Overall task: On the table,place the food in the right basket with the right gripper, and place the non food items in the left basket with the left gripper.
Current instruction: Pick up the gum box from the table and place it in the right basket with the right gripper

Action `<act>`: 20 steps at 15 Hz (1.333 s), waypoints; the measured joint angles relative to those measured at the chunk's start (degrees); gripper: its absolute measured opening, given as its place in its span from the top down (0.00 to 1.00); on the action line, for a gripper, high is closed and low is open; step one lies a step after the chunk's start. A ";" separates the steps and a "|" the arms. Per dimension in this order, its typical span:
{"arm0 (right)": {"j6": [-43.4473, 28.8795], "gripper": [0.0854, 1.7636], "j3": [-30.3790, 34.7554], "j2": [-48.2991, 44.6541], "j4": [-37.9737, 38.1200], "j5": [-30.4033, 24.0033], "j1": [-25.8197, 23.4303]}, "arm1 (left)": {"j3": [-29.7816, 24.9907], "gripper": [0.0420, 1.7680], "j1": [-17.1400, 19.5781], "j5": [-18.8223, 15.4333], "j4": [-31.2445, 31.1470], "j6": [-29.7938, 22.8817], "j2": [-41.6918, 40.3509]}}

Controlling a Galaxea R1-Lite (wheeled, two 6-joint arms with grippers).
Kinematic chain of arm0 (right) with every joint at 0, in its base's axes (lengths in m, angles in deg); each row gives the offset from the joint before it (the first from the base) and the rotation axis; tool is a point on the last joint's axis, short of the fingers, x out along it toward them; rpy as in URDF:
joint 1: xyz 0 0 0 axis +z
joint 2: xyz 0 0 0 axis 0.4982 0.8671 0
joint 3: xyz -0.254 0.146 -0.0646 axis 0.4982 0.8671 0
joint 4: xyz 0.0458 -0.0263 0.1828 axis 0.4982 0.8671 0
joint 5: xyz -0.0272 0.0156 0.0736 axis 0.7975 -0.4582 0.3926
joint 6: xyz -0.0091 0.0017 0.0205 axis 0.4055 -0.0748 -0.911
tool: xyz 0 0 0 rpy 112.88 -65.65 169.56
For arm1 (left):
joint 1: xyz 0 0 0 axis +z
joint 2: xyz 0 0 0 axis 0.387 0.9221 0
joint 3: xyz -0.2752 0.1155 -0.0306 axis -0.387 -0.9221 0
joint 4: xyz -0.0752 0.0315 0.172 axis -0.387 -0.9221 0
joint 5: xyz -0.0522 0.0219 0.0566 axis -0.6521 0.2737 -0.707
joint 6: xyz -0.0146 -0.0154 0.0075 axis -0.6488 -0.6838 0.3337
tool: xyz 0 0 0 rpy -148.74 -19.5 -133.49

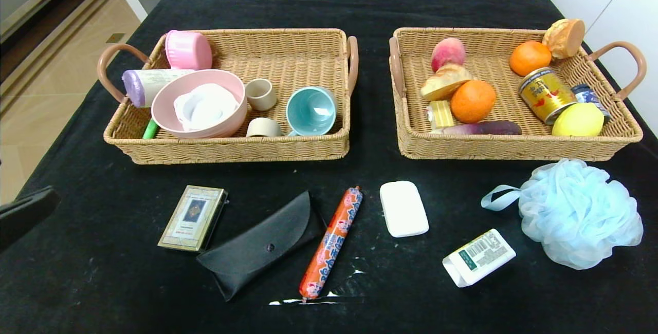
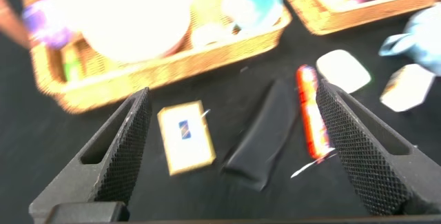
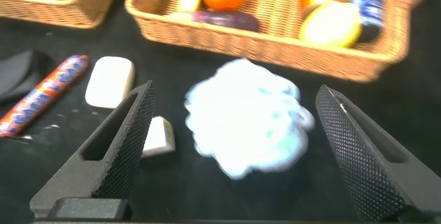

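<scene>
Underneath everything lay the table (image 1: 92,282), its black cloth scuffed with white marks near the front edge. At its far side stood the left basket (image 1: 231,150), holding a pink bowl (image 1: 169,113), a teal cup (image 1: 310,110) and small beige cups, and beside it, apart by a narrow gap, the right basket (image 1: 514,148) with oranges, a peach, bread, a gold can (image 1: 546,93) and a lemon.

In front of the right basket, toward the robot's right, sat the fluffy light-blue bath pouf (image 1: 578,213), its ribbon loop pointing toward the middle. The black leather pouch (image 1: 259,245) lay aslant in front of the left basket, with the long orange-red sausage stick (image 1: 332,241) just beside it on the right, close enough that I could not tell whether they touched. Left of the pouch rested the gold-edged card box (image 1: 192,217), near but apart. The white soap bar (image 1: 403,208) lay right of the sausage stick, and the small white carton (image 1: 478,257) sat nearer the front edge, between the soap and the pouf.

The left gripper (image 2: 231,155) hung above the card box and pouch with its jaws spread wide and nothing between them; in the head view only a dark part of that arm showed at the left edge. The right gripper (image 3: 234,155) hovered over the pouf, likewise spread wide and holding nothing.
</scene>
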 joint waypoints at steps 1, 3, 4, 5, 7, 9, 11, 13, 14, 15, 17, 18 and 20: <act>0.00 0.04 -1.35 1.94 -0.28 0.18 1.46 | 1.51 0.03 -0.11 -1.60 0.07 0.00 2.07; 0.00 0.04 -3.94 5.63 -0.33 0.96 4.33 | 4.51 0.03 -0.30 -3.47 0.07 0.02 6.19; -0.02 0.04 -5.12 7.25 -0.30 1.45 5.63 | 5.78 0.03 -0.80 -3.83 0.11 0.00 8.00; -0.09 0.04 -6.41 8.85 -0.26 1.95 7.19 | 6.80 0.03 -2.05 -3.97 0.10 0.00 9.68; -0.13 0.04 -8.44 11.30 0.06 4.16 10.56 | 8.16 0.03 -5.24 -4.02 0.00 0.02 12.15; -0.16 0.04 -10.28 13.42 0.33 8.45 14.99 | 9.62 0.03 -9.26 -3.64 -0.15 -0.02 14.12; -0.16 0.04 -12.07 15.13 2.33 13.08 20.19 | 10.89 0.03 -13.04 -3.54 -0.52 0.00 15.43; -0.51 0.04 -14.08 16.32 6.30 16.71 25.55 | 11.79 0.03 -16.10 -3.36 -0.91 0.52 16.15; -0.79 0.04 -15.21 16.87 8.56 18.51 28.37 | 12.31 0.03 -17.07 -3.15 -1.38 2.06 16.48; -1.01 0.04 -16.40 17.51 11.01 20.27 30.55 | 12.51 0.03 -17.53 -3.06 -2.11 4.00 16.76; -2.83 0.04 -18.98 19.19 14.93 22.70 33.99 | 12.70 0.03 -17.90 -2.90 -4.05 6.39 17.20; -4.27 0.04 -20.18 20.21 16.75 23.52 35.34 | 12.73 0.03 -17.97 -2.90 -4.24 6.50 17.34; -7.84 0.04 -22.41 22.72 20.03 25.76 38.10 | 12.70 0.03 -18.01 -2.84 -4.21 6.47 17.53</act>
